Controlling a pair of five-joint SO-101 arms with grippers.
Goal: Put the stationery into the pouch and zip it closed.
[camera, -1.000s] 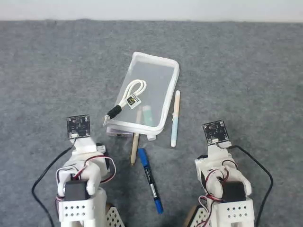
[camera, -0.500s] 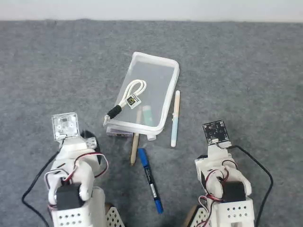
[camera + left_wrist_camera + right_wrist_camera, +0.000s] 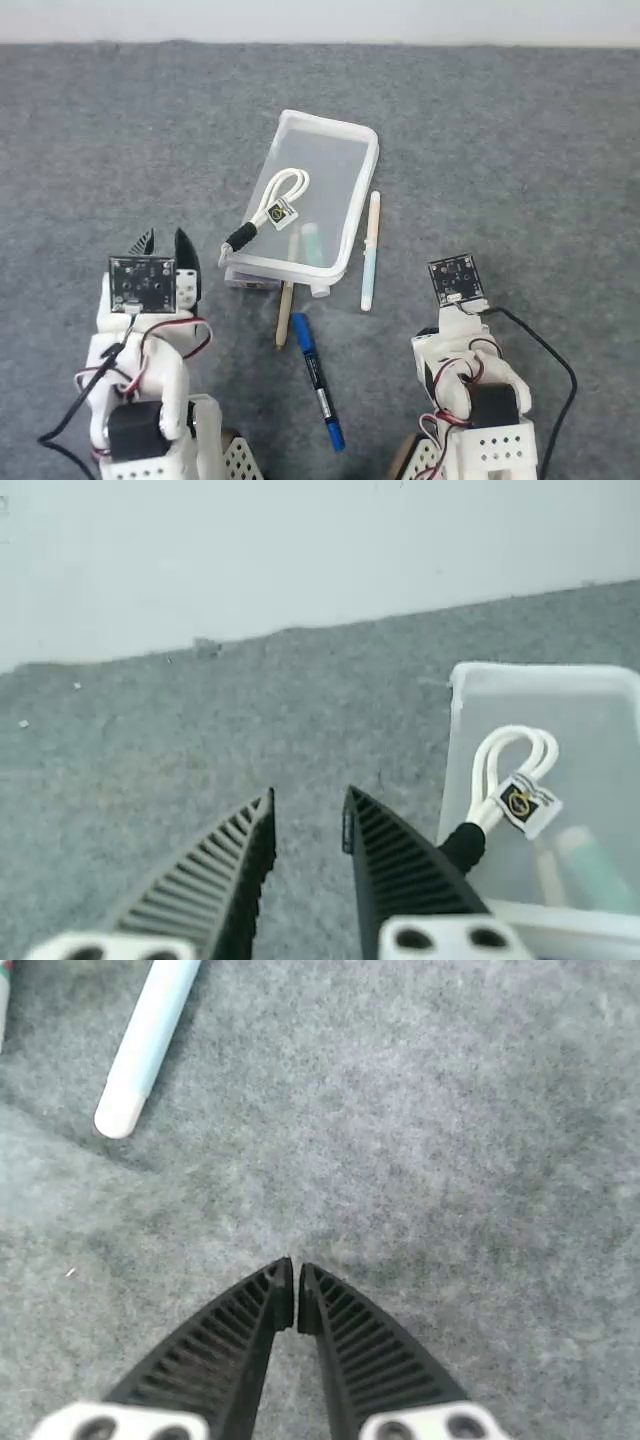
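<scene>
Pouch (image 3: 330, 160) lay mid-table, long axis diagonal, near end toward the left arm, white cord loop (image 3: 283, 192) on top. Pencil (image 3: 284, 315) stuck out at the near end. Pale blue pen (image 3: 370, 250) lay just beside its right edge, roughly parallel. Blue marker (image 3: 318, 380) lay between the arms. Grey felt (image 3: 520, 150), white wall (image 3: 320, 18) behind. Left gripper (image 3: 306, 810) was narrowly parted near the pouch's near corner. Right gripper (image 3: 295, 1298) was pinched together on nothing.
</scene>
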